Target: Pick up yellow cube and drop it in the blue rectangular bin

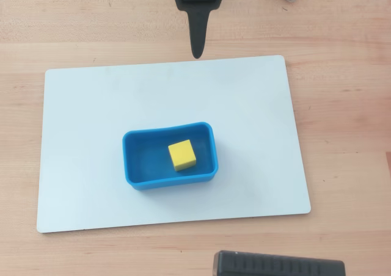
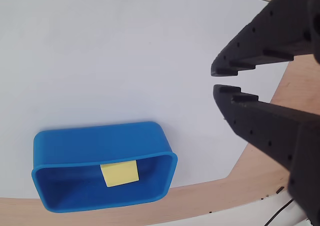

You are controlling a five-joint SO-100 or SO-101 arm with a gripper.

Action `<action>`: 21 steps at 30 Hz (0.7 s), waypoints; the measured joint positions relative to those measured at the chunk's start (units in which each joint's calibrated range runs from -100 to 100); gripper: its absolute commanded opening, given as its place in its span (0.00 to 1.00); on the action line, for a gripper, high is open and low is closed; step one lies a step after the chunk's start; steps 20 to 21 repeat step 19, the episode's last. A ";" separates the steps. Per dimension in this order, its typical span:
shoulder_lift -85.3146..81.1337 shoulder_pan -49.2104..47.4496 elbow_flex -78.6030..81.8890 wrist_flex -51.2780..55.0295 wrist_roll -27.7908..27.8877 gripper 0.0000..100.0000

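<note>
Now yellow cube (image 1: 181, 155) inside blue bin (image 1: 135, 160), tool (image 2: 215, 81) seemingly empty

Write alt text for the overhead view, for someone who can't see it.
A yellow cube sits inside a blue rectangular bin near the middle of a white board on a wooden table. The black gripper points down from the top edge, empty and well clear of the bin.

Yellow cube (image 1: 182, 155) inside blue bin (image 1: 137, 166), white board (image 1: 91, 105), end effector (image 1: 197, 55) well apart
</note>
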 measured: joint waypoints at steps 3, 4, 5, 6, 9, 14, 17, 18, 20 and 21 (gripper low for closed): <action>-4.90 0.00 4.82 -0.89 0.00 0.00; -6.37 0.00 6.33 -1.07 0.00 0.00; -7.67 0.00 7.65 -1.25 0.00 0.00; -9.52 0.00 9.35 -1.43 0.15 0.00; -14.78 0.00 13.89 -1.43 0.59 0.00; -26.42 1.93 21.45 -0.45 1.76 0.00; -30.30 1.93 22.77 0.18 2.00 0.00; -31.04 1.93 22.77 0.18 2.00 0.00; -31.59 1.93 22.77 0.18 2.00 0.00; -31.59 1.93 22.77 0.18 2.00 0.00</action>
